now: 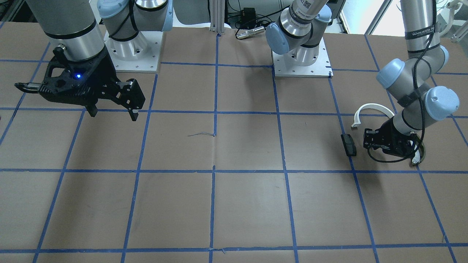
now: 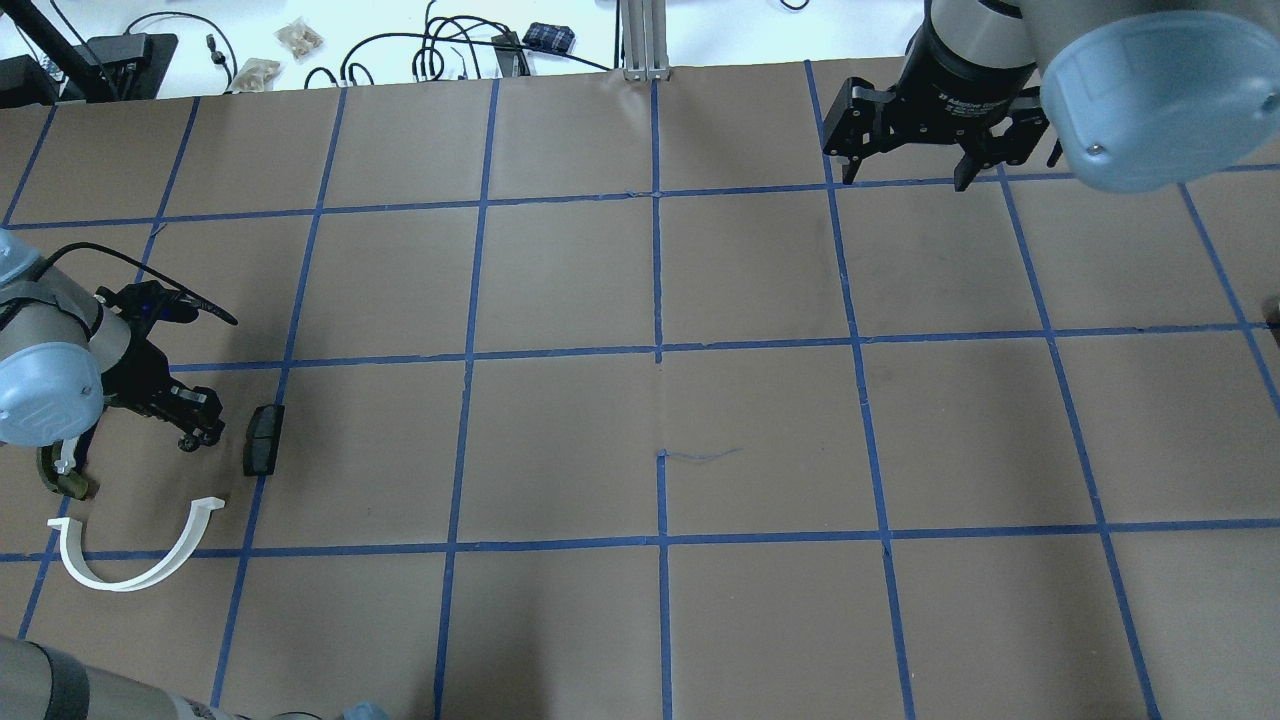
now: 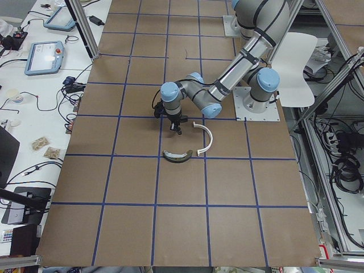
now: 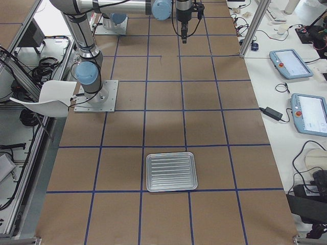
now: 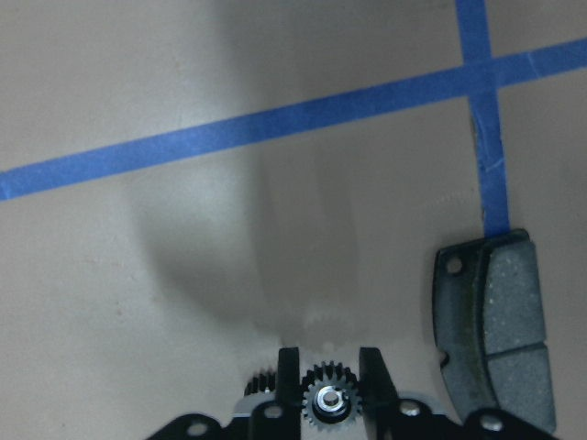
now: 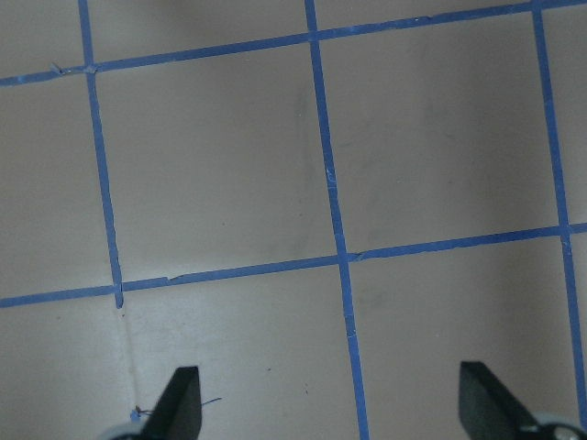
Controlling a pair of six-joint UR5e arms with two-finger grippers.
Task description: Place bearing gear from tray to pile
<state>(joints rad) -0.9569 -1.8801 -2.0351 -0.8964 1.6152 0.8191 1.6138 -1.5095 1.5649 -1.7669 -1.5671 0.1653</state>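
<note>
My left gripper (image 5: 328, 376) is shut on a small black bearing gear (image 5: 328, 400) with a silver centre, held low over the table. It also shows in the overhead view (image 2: 200, 436). The pile lies around it. A dark rectangular block (image 5: 495, 335) sits just to the gripper's right in the wrist view and also shows from overhead (image 2: 263, 440). The white half-ring arc (image 2: 135, 560) and the olive-green curved piece (image 2: 58, 480) lie nearby. My right gripper (image 2: 905, 180) is open and empty, far across the table. The metal tray (image 4: 171, 171) shows only in the exterior right view.
The brown table is marked with a blue tape grid (image 2: 657, 350). Cables and small bags (image 2: 300, 38) lie beyond the far edge. The left arm's wrist (image 1: 442, 102) hangs over the pile.
</note>
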